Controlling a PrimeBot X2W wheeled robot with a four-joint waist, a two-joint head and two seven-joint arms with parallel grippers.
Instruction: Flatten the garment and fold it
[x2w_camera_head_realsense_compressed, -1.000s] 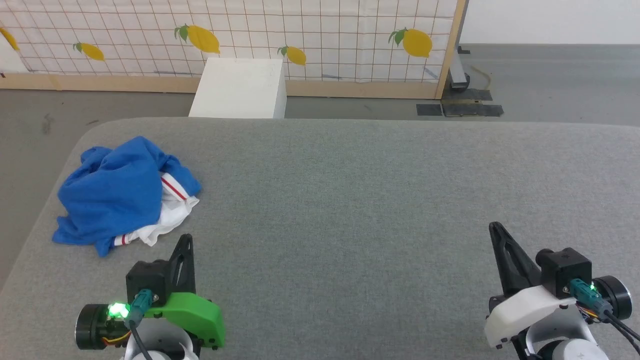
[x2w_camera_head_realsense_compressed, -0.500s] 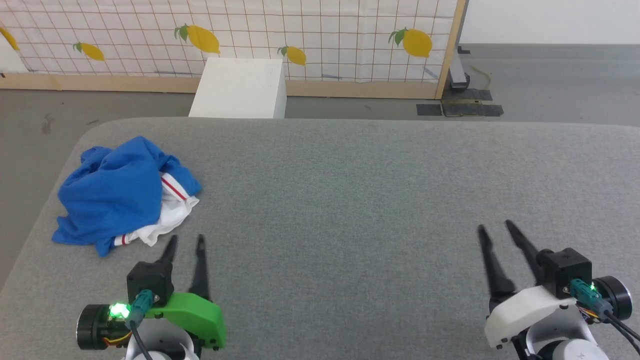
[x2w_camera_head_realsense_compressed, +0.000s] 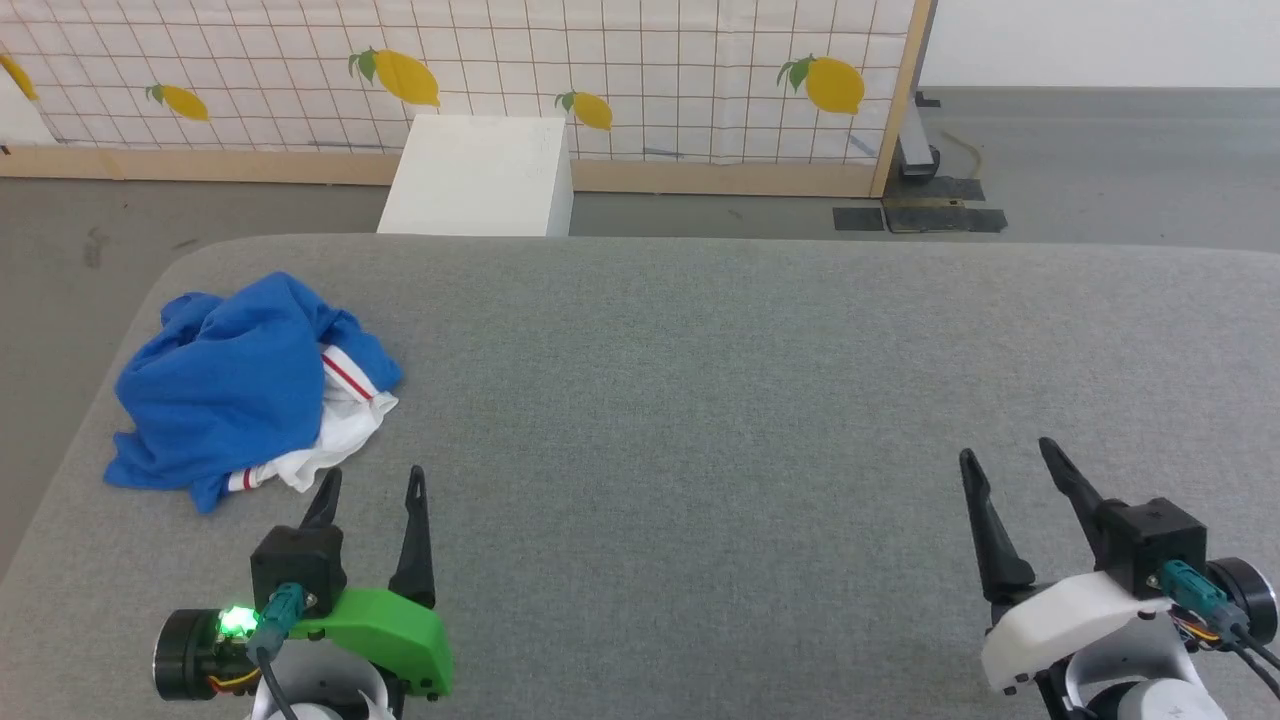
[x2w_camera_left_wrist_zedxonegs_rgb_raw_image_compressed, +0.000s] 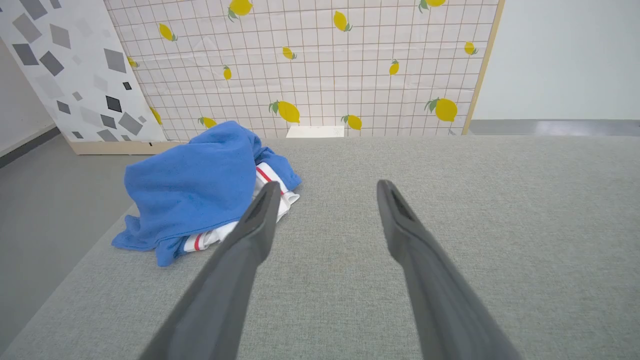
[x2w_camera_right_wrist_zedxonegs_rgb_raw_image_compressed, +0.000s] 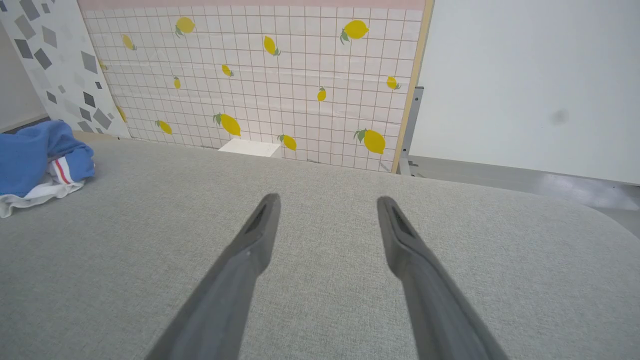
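The garment (x2w_camera_head_realsense_compressed: 235, 385) lies crumpled in a heap near the far left corner of the grey table (x2w_camera_head_realsense_compressed: 700, 400); it is royal blue with white, red-striped parts showing at its right side. My left gripper (x2w_camera_head_realsense_compressed: 372, 478) stands open just in front of and to the right of the heap, holding nothing. In the left wrist view the garment (x2w_camera_left_wrist_zedxonegs_rgb_raw_image_compressed: 200, 185) lies ahead and left of the left gripper (x2w_camera_left_wrist_zedxonegs_rgb_raw_image_compressed: 326, 186), whose left finger overlaps its white edge. My right gripper (x2w_camera_head_realsense_compressed: 1005, 453) stands open at the near right over bare table. The right wrist view has the garment (x2w_camera_right_wrist_zedxonegs_rgb_raw_image_compressed: 35, 160) at the far left, the right gripper (x2w_camera_right_wrist_zedxonegs_rgb_raw_image_compressed: 327, 200) empty.
A white box (x2w_camera_head_realsense_compressed: 480, 178) stands on the floor behind the table. A lemon-print tiled panel (x2w_camera_head_realsense_compressed: 650, 70) with a wooden frame closes off the back. The table's left edge runs close beside the garment heap, with grey floor (x2w_camera_head_realsense_compressed: 60, 240) beyond.
Both grippers have gone from shut to open, their fingers spreading apart. The garment has not moved.
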